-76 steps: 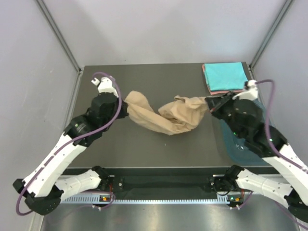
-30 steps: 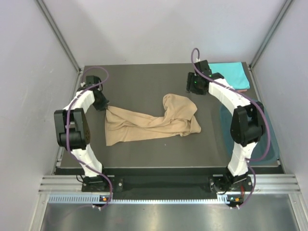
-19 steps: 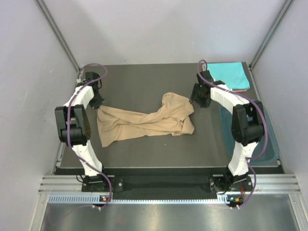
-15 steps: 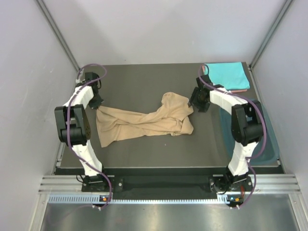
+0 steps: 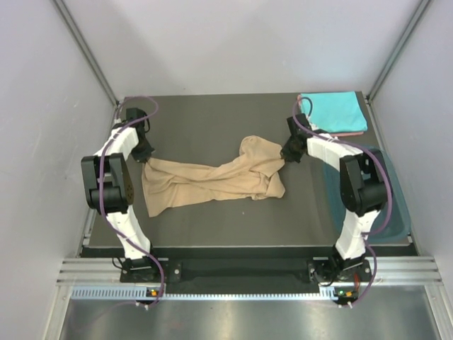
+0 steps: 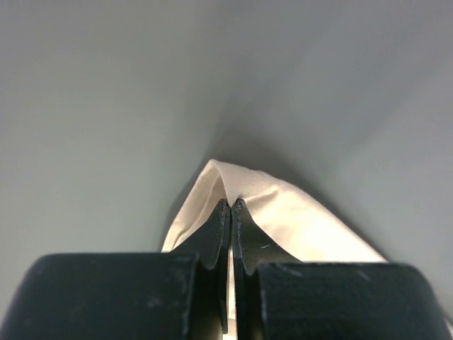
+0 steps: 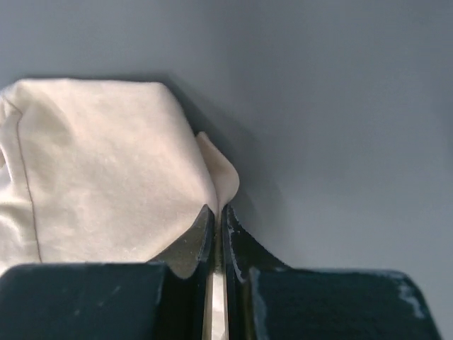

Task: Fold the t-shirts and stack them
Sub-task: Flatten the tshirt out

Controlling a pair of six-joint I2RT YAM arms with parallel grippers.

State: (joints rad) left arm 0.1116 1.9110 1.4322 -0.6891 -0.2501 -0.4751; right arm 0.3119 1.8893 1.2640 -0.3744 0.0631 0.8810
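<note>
Left pincer and right pincer, seen from above, each meet one end of the tan t-shirt, which lies rumpled across the tabletop. The folded turquoise t-shirt sits in the far right corner. At the left wrist, the jaws pinch a tan corner. At the right wrist, the jaws clamp the shirt's edge.

From above I can't resolve the fingertips of the left hand or right hand: too small, and under the wrists. The pink t-shirt is nearly all covered by the turquoise t-shirt. The right arm blocks part of the tub. Both wrist views crop the tan t-shirt.
</note>
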